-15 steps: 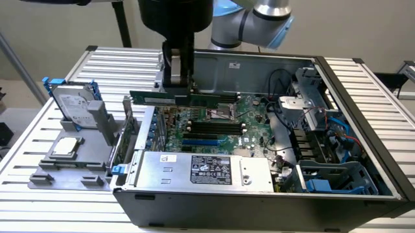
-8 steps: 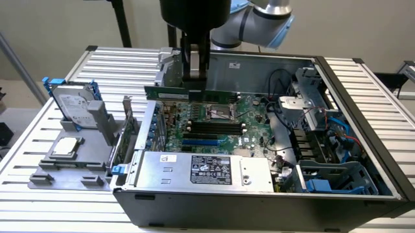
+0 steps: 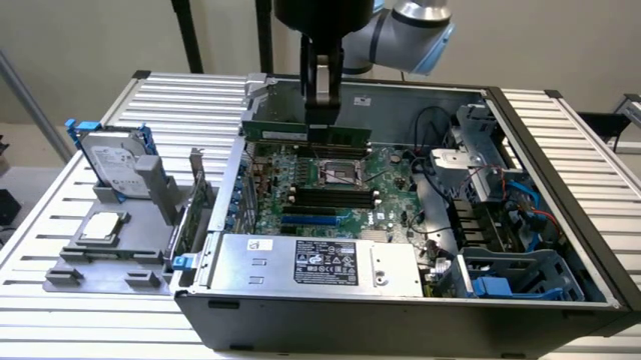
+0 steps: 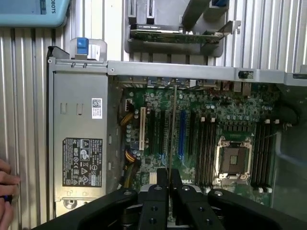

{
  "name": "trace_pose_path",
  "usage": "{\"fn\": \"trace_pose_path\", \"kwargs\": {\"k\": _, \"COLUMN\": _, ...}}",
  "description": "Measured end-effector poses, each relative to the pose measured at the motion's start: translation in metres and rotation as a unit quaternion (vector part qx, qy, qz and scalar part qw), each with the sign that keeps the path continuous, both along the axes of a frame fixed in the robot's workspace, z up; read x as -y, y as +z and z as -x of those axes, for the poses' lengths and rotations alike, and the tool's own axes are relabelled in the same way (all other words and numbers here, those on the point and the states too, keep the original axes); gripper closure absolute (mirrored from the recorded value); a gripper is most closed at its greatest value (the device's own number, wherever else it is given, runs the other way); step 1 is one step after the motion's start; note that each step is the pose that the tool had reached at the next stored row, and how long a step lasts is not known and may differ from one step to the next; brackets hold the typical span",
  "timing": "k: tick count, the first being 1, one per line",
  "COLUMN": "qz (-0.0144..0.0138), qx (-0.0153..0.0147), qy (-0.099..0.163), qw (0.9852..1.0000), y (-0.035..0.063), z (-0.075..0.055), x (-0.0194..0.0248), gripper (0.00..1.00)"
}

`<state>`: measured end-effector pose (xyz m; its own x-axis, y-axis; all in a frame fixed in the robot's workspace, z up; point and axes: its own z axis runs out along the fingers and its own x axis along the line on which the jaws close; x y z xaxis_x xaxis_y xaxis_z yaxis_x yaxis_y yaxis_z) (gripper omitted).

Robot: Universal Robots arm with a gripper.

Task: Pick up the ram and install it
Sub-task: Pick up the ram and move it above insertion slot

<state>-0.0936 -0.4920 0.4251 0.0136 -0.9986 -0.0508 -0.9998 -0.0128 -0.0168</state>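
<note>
The ram (image 3: 290, 133) is a long green stick held level above the back of the motherboard (image 3: 391, 187), beyond the CPU socket (image 3: 337, 172) in the exterior view. My gripper (image 3: 323, 120) comes straight down from above and is shut on the ram's upper edge near its middle. In the wrist view the ram (image 4: 171, 124) shows edge-on as a thin line running out from between my fingers (image 4: 158, 191), with the board below it. Black memory slots (image 4: 206, 148) lie on both sides of the socket (image 4: 233, 161); the nearer bank (image 3: 326, 196) sits in front of the socket.
The open computer case (image 3: 561, 180) lies on a slatted table, its power supply (image 3: 311, 262) at the front and cables at the exterior view's right. A grey fixture (image 3: 110, 247) beside it holds a hard drive (image 3: 112, 161) and an upright expansion card (image 3: 197, 202). A person's hand (image 4: 5, 189) rests near the case.
</note>
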Motion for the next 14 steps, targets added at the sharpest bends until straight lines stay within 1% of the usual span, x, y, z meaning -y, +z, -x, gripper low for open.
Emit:
{"fn": "trace_pose_path", "kwargs": {"k": 9, "qz": 0.0, "qx": 0.0, "qy": 0.0, "qw": 1.0, "y": -0.0021, "z": -0.016, "x": -0.0275, "gripper": 0.86}}
{"fn": "trace_pose_path", "kwargs": {"k": 14, "qz": 0.0, "qx": 0.0, "qy": 0.0, "qw": 1.0, "y": -0.0067, "z": -0.023, "x": -0.0432, "gripper": 0.86}}
